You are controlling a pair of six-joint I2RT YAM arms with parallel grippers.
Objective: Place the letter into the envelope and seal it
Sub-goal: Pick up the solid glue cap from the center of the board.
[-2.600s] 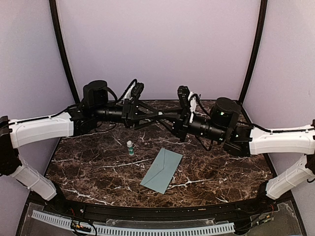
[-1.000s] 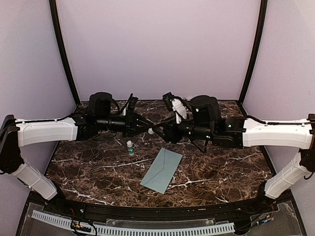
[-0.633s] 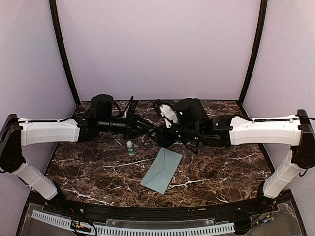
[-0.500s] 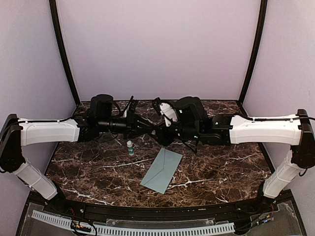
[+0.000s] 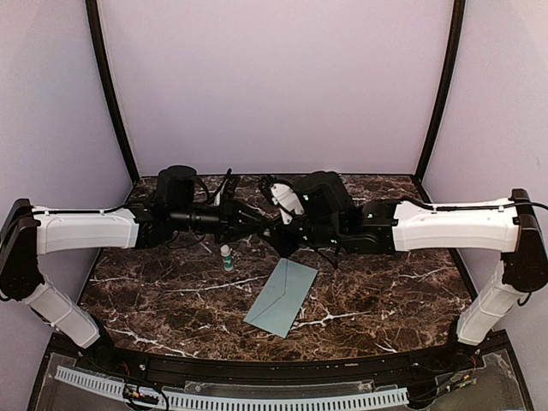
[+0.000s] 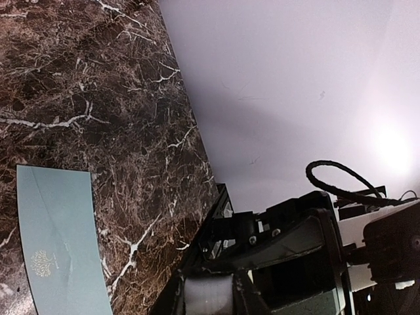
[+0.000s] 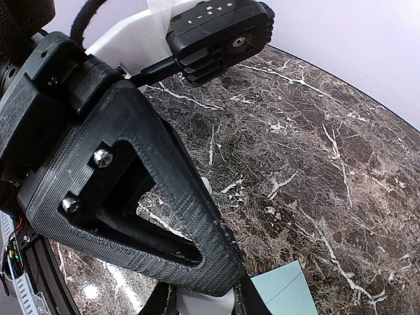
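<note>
The pale teal envelope (image 5: pixel 280 297) lies flat on the dark marble table, also seen in the left wrist view (image 6: pixel 62 243) and as a corner in the right wrist view (image 7: pixel 285 293). The letter is out of view. Both grippers meet tip to tip above the back of the table. My left gripper (image 5: pixel 255 223) (image 6: pixel 209 295) is shut on a small whitish cylinder (image 6: pixel 209 298). My right gripper (image 5: pixel 276 233) (image 7: pixel 203 303) faces it, jaws closed against the same white piece (image 7: pixel 205 307). The left gripper's ribbed black finger (image 7: pixel 164 197) fills the right wrist view.
A small white-capped bottle with a green label (image 5: pixel 226 257) stands on the table (image 5: pixel 385 291) left of the envelope, below the left gripper. Lilac walls close the back and sides. The arm bases sit at the near corners.
The right arm has come lower and turned, its gripper still meeting the left one, and the left jaws have narrowed onto the white piece. The left arm has come lower; the envelope and bottle have stayed put.
</note>
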